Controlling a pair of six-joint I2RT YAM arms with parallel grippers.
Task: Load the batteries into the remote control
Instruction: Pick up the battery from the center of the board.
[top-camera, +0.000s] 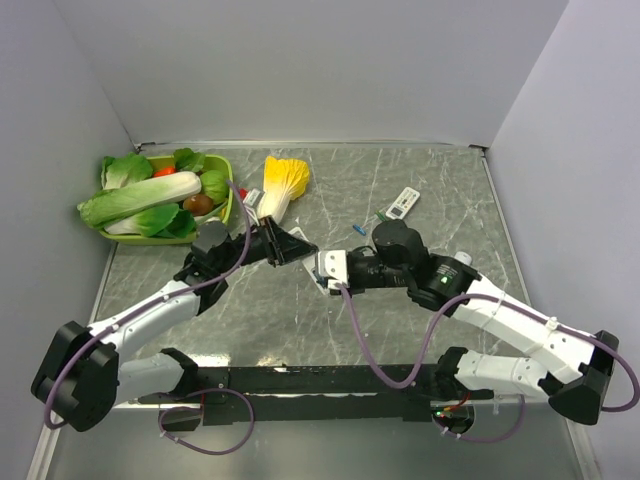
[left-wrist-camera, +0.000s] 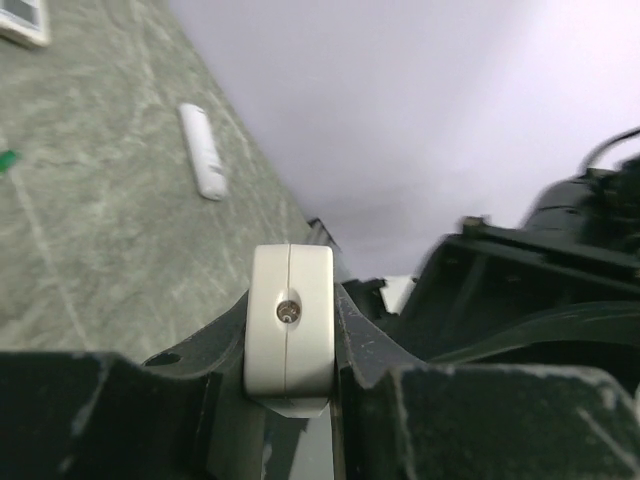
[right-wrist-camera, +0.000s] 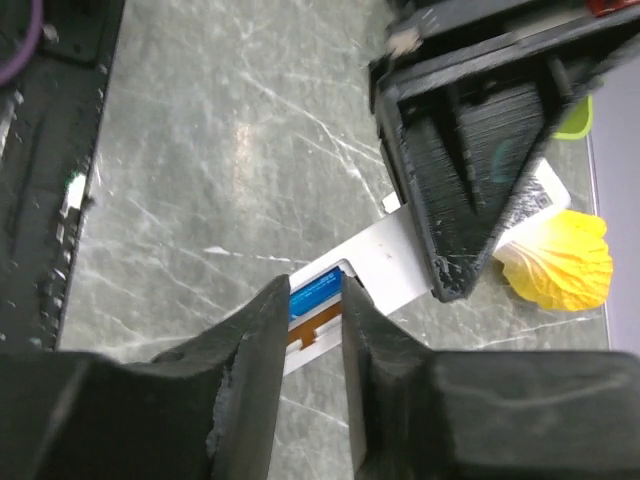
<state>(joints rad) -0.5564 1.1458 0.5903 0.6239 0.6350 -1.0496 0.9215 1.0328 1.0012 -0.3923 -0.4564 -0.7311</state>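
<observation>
The left gripper (left-wrist-camera: 291, 342) is clamped across 1 end of the white remote control (left-wrist-camera: 290, 300), presenting it above the worktop (right-wrist-camera: 200, 150) to the right gripper (right-wrist-camera: 313, 290). That one sits at the open compartment with its jaws narrow and a blue battery (right-wrist-camera: 320, 285) in the gap between them; I cannot tell whether it is pinched or lying free in its slot. The battery looks light, hard and slick, likely to roll or pop sideways, so I would take it across the middle of its barrel, while the stiff plastic remote suits a hold on its sides.
</observation>
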